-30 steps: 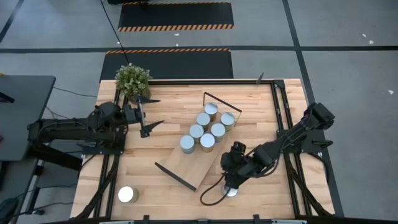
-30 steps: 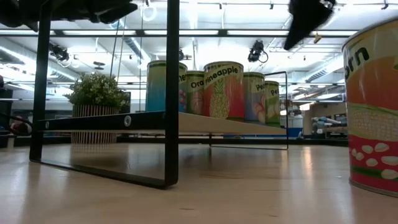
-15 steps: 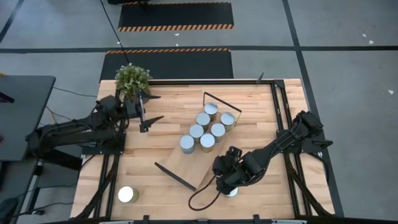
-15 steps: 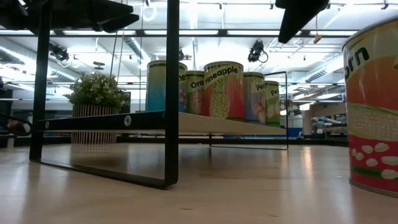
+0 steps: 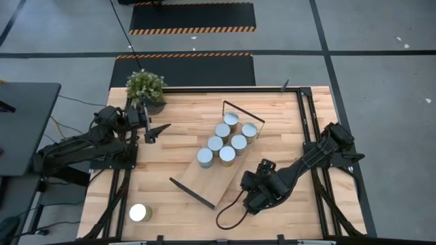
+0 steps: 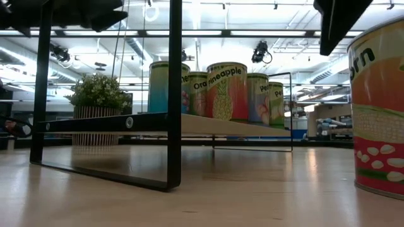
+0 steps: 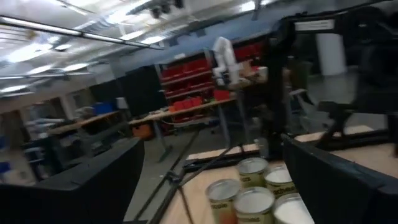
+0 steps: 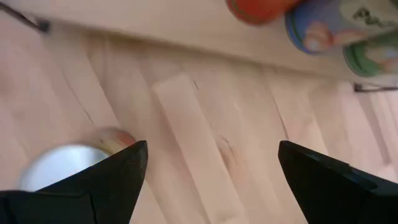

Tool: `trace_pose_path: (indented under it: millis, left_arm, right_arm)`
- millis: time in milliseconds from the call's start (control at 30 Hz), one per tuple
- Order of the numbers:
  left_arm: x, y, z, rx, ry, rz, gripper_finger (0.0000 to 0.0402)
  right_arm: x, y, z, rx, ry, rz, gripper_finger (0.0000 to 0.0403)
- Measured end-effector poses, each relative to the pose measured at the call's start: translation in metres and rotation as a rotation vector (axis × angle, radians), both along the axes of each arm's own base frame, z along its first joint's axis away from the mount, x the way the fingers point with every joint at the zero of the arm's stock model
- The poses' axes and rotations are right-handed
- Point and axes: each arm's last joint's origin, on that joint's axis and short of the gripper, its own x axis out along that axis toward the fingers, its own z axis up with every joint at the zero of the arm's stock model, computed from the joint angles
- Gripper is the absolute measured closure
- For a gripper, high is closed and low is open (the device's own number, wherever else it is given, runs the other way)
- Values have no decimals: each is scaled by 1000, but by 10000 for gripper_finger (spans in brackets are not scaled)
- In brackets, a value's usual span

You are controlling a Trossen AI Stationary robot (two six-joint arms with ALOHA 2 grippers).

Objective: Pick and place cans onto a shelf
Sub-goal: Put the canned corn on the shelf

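Note:
The light-wood shelf [image 5: 204, 178] lies slantwise mid-table on black wire end frames. Seven cans [image 5: 223, 139] stand on its far half; the low view shows them in a row [image 6: 227, 91]. One can [image 5: 139, 213] stands on the table at the near left. Another can [image 8: 59, 167], the corn can [image 6: 379, 107] of the low view, stands near the front edge under my right gripper [image 5: 230, 212]. That gripper is open just above it, touching nothing. My left gripper [image 5: 155, 128] is open and empty, raised at the far left beside the plant.
A potted plant [image 5: 145, 87] stands at the table's far left corner, close to my left gripper. The shelf's near half is bare board. Black rails [image 5: 310, 136] run along the table's sides.
My left gripper has drawn back toward the table's far left, toward the plant, and stays open. My right gripper has swung a little toward the left and then back to the right over the front can, open throughout. The cans and the shelf have not moved.

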Motion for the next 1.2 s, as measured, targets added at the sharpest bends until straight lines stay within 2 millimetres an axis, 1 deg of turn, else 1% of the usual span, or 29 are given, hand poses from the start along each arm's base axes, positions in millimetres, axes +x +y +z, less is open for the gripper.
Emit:
trace_pose_path:
  millis: [133,267,433,567,700,767,867,967,1033,1100,1200]
  left_arm:
    - [-11,-3,-10,28,-103,70,13]
    - [-21,-7,-16,54,-188,95,14]
    - [-27,-9,-18,58,-206,101,14]
    - [-27,-9,-19,54,-207,99,14]
    - [-27,-9,-19,57,-207,100,14]
    - [-29,-10,-18,66,-217,101,14]
    - [-33,-12,-16,91,-237,107,14]
    - [-36,-14,-16,99,-250,107,14]
    - [-39,-15,-16,103,-263,107,14]
    - [-40,-15,-22,108,-289,109,14]
    - [-42,-14,-33,97,-349,169,14]
  right_arm:
    - [-5,5,3,18,-32,6,34]
    - [-12,8,-9,61,40,-17,34]
    - [-19,14,-11,112,88,-37,34]
    - [-23,14,-10,165,149,-77,34]
    - [-32,15,-10,199,263,-113,34]
    - [-39,20,-10,213,299,-129,34]
    - [-49,33,-13,230,300,-145,34]
    - [-57,42,-21,230,291,-167,34]
    - [-61,44,-29,227,288,-180,34]
    - [-65,46,-39,230,288,-177,34]
    - [-66,45,-55,213,255,-167,34]
